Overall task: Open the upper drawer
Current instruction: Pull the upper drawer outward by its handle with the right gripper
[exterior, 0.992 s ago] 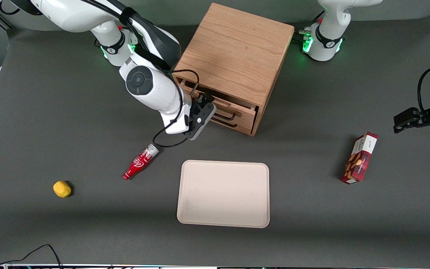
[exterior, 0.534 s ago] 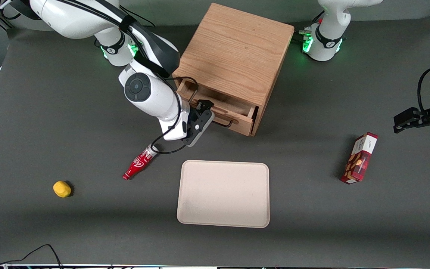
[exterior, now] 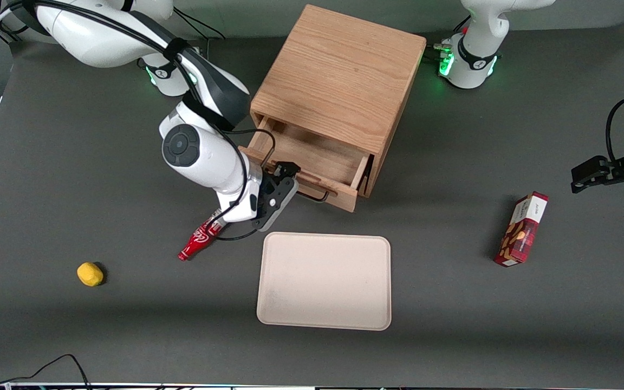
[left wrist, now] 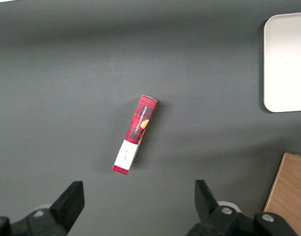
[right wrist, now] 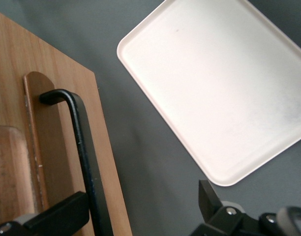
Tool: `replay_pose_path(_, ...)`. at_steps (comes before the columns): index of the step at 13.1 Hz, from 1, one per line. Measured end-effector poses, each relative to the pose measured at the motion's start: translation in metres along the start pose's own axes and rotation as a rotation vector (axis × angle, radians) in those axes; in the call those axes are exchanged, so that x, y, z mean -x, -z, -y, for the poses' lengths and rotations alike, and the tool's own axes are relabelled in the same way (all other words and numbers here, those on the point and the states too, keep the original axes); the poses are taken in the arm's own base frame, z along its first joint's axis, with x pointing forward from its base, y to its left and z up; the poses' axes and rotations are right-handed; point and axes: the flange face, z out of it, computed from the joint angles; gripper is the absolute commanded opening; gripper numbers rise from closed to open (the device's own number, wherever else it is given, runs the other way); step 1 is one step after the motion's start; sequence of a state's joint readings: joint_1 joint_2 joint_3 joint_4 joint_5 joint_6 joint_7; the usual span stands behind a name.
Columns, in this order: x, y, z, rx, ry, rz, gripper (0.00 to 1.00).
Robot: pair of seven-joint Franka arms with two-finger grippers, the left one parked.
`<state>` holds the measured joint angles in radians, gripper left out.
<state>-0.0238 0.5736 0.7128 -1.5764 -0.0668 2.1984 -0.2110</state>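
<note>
The upper drawer (exterior: 312,168) stood pulled partway out of the oak cabinet (exterior: 339,76), its inside open to view and bare. The cabinet sat at the middle of the surface's (exterior: 73,162) edge farthest from the front camera, with the drawer front facing the camera at a slant. The hand (exterior: 290,174) was at the drawer's black wire handle (exterior: 314,194), at the handle's end toward the working arm. In the right wrist view the handle (right wrist: 84,152) ran between the two fingers, which stood wide apart with one finger (right wrist: 57,216) against the drawer front (right wrist: 52,147) and no clamping visible.

A beige tray (exterior: 324,280) lay nearer the camera than the drawer, near the middle of the surface. A red bottle (exterior: 199,241) lay on its side beside the tray, under the arm's wrist. A yellow lump (exterior: 90,273) sat toward the working arm's end. A red box (exterior: 521,229) lay toward the parked arm's end.
</note>
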Motion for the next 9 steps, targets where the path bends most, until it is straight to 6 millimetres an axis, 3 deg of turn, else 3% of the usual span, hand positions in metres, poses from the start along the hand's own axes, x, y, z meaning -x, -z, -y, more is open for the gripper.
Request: replay_pose_path(9, -0.005, 0.016, -0.052, 0.067, 0.006, -0.036, 1.0)
